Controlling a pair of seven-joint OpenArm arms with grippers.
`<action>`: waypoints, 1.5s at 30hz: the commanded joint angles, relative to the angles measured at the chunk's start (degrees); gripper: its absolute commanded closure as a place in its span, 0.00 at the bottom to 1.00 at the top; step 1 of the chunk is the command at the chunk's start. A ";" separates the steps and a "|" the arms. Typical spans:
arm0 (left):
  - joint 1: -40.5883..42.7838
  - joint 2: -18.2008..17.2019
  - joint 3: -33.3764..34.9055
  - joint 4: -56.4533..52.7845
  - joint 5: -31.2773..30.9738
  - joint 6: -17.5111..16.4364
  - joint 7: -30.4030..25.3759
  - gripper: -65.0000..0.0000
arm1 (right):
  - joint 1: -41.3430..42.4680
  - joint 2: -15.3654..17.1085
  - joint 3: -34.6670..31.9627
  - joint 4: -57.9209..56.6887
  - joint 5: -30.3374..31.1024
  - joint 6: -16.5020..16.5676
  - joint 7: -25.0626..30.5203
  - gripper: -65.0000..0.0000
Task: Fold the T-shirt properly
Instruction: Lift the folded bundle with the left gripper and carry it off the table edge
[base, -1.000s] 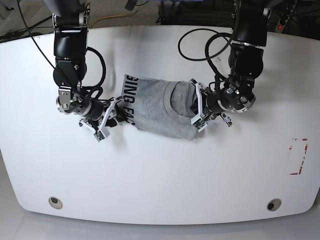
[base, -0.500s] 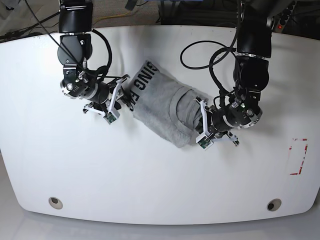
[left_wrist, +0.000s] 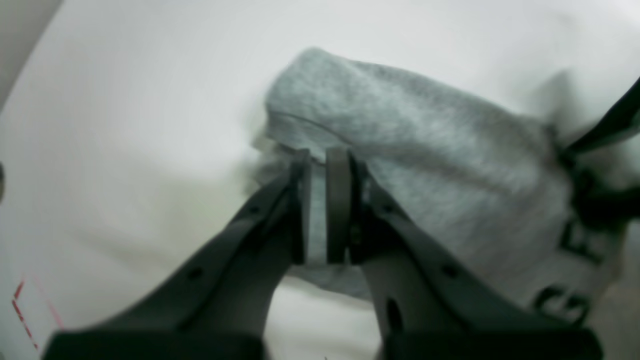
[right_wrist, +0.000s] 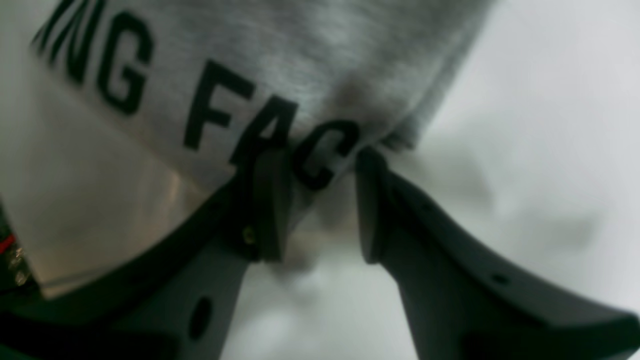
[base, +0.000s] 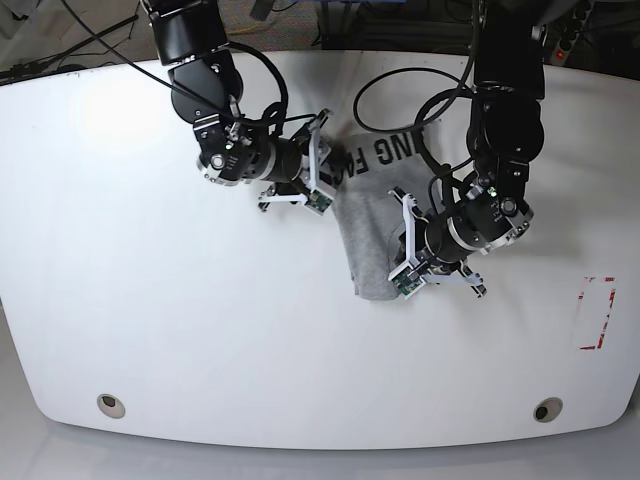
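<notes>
The heather-grey T-shirt (base: 372, 225) lies folded into a narrow bundle in the middle of the white table (base: 200, 320), running near to far, with its black lettering at the far end. My left gripper (base: 403, 245) is shut on the near right edge, and grey cloth (left_wrist: 425, 150) sits pinched between its pads (left_wrist: 339, 200). My right gripper (base: 322, 168) is closed on the lettered end. The printed fabric (right_wrist: 300, 60) passes between its fingers (right_wrist: 270, 200), which stand apart around the thick fold.
A red tape rectangle (base: 595, 312) marks the table's right side. Two round holes (base: 111, 404) (base: 546, 409) sit near the front edge. Black cables (base: 400, 85) loop behind the shirt at the far side.
Both arms have swung the shirt clockwise. The lettered end went from the left to the far side, and the plain end came toward the front. Both grips held.
</notes>
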 joint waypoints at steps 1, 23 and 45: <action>0.63 -0.15 -0.96 1.48 -0.41 0.24 -0.60 0.94 | 0.87 -0.72 -2.40 2.62 1.07 0.34 0.49 0.69; 4.85 5.12 -0.34 -1.69 -0.32 25.12 -5.96 0.32 | 1.22 -0.99 12.28 3.94 1.16 0.34 0.40 0.69; 5.29 -0.51 6.95 -29.47 -0.67 37.25 -21.26 0.32 | 0.87 -0.90 18.43 3.94 1.07 0.34 0.40 0.69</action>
